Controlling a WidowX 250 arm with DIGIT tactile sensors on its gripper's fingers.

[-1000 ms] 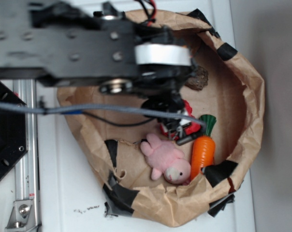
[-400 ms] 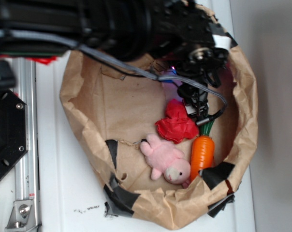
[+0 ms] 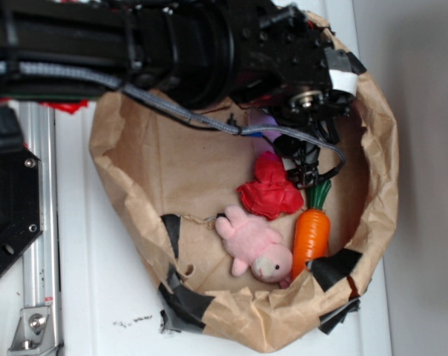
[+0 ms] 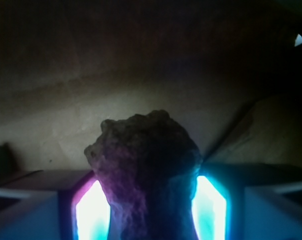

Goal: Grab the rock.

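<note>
Pincer (image 4: 150,210) clamped on the rock (image 4: 146,165), glowing pads (image 4: 93,212) touching both its sides, paper bag wall (image 4: 141,85) behind

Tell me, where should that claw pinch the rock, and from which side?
Across its narrower lower body, one finger on each flank, coming from the end nearest the wrist camera. There the rock already sits between the two glowing fingers, its knobbly wider top poking out beyond them. The gripper looks closed on it, though actual contact is hard to confirm in the dim view.
</note>
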